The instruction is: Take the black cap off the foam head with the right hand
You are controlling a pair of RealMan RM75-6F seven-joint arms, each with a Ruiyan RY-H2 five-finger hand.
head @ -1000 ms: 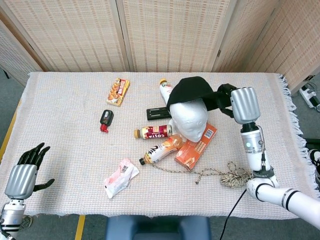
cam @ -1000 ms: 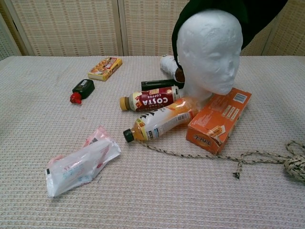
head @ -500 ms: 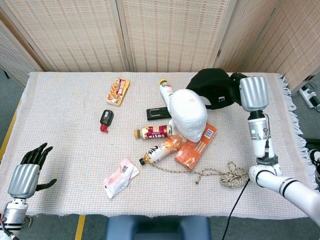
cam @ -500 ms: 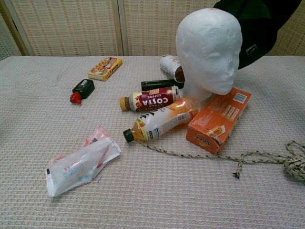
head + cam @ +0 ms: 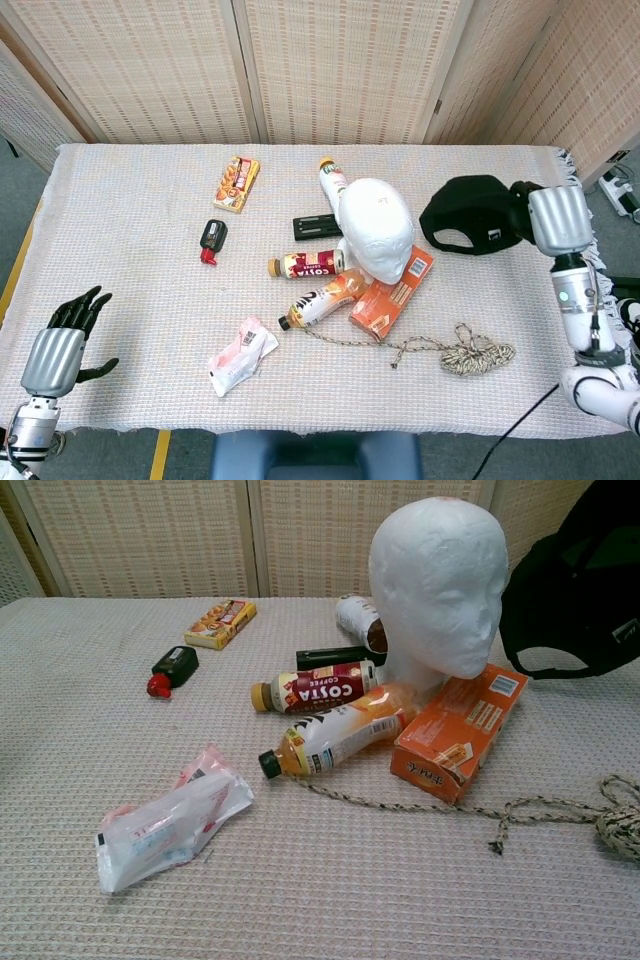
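Holding the black cap (image 5: 470,214) at its right edge, the right hand (image 5: 556,220) grips the fabric with fingers closed on it; the fingers themselves are largely hidden behind the cap, so the exact grip cannot be read. The cap hangs clear of the foam head (image 5: 377,226), well to its right, with open cloth between them; in the chest view the cap (image 5: 580,600) shows beside the bare foam head (image 5: 437,580), no longer touching it. The cap's long axis runs roughly left to right, extending from the hand toward the head, strap opening facing the camera. Judged from this, removal is complete; what remains is setting the cap down on the table (image 5: 130,260), probably on the bare cloth at the right. The right forearm reaches forward, roughly level, along the table's right edge. The left hand (image 5: 60,345) sits at the near-left corner, fingers spread, holding nothing.
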